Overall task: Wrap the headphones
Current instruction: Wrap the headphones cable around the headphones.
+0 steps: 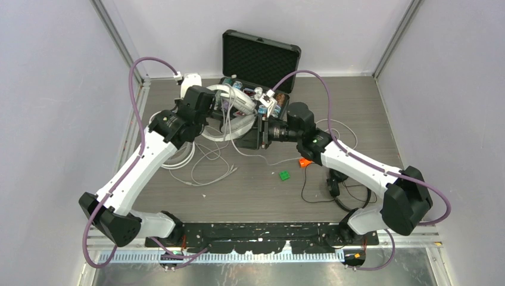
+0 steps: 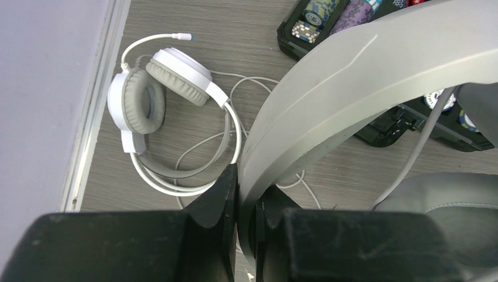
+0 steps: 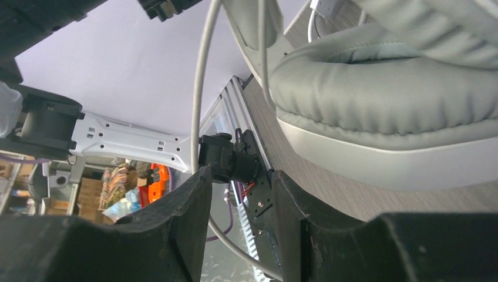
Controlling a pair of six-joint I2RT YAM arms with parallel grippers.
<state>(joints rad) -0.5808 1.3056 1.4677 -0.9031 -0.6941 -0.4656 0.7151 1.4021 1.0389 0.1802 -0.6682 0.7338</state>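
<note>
My left gripper [image 1: 207,100] [image 2: 246,176] is shut on the grey-white headband [image 2: 352,64] of one white headset [image 1: 229,122] and holds it up near the case. Its ear cushions fill the upper right of the right wrist view. My right gripper [image 1: 261,128] [image 3: 241,176] is open, and this headset's grey cable [image 3: 199,88] runs down between its fingers, touching neither pad firmly. A second white headset [image 2: 147,100] lies on the table at the left, partly under my left arm [image 1: 178,156]. The black headset [image 1: 334,186] lies at the right by my right arm.
An open black case [image 1: 259,53] with poker chips [image 2: 314,17] stands at the back centre. Loose white cable [image 1: 208,173] spreads over the middle-left of the table. A green block [image 1: 284,175] and an orange block [image 1: 304,162] lie near the middle.
</note>
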